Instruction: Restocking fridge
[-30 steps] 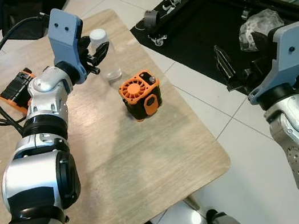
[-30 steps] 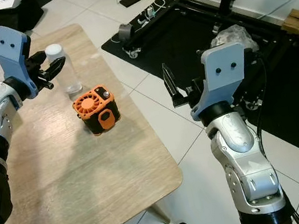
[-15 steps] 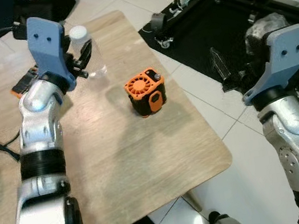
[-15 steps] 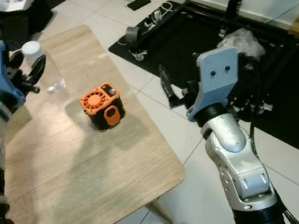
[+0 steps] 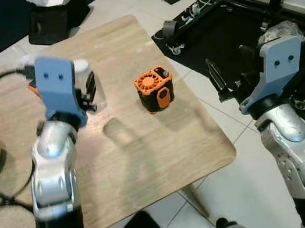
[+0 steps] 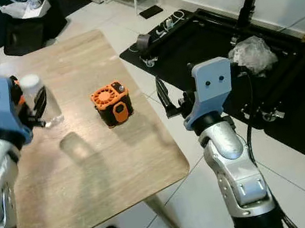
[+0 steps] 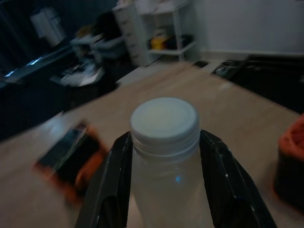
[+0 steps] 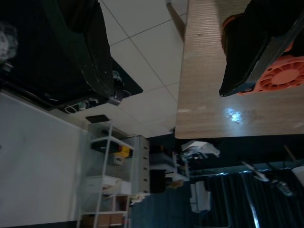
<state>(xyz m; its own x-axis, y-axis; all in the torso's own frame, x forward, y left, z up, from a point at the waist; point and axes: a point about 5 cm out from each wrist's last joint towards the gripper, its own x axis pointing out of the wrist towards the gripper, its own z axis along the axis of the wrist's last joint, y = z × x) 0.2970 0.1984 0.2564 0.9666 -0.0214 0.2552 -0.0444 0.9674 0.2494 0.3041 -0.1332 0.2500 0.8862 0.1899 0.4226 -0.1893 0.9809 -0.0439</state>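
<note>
Bottle: clear plastic bottle with white cap, upright above light wooden bench.
Left gripper: jaws closed on bottle's sides below cap.
Right gripper: jaws parted, empty, off bench edge.

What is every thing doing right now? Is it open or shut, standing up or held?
Bottle: upright, white cap on, between the left gripper's jaws.
Left gripper: jaws closed around the bottle.
Right gripper: jaws open, holding nothing, beside the table.
Orange and black box: sitting on the table, untouched.
</note>
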